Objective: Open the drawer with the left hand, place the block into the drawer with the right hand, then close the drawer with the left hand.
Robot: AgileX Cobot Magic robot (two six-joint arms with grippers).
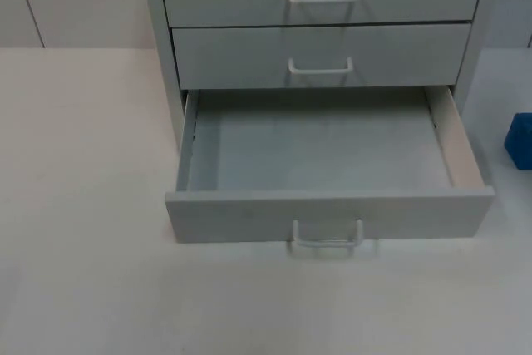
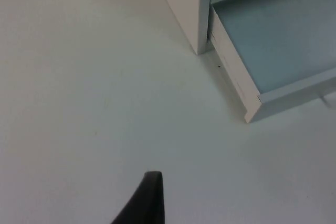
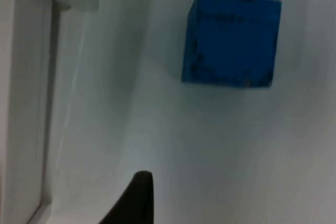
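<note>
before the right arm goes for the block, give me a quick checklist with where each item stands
1. Bottom drawer pulled out far enough to take the block: ok, it stands well open below two shut drawers.
2. Drawer interior free of other things: ok, its floor is bare.
3. Blue block resting on the table, ungrasped: ok, it sits to the right of the cabinet, apart from the drawer.
4. Right gripper lined up on the block: cannot tell; one fingertip shows short of the block.
5. Left gripper clear of the drawer: ok, its fingertip is over bare table beside the drawer's corner.
</note>
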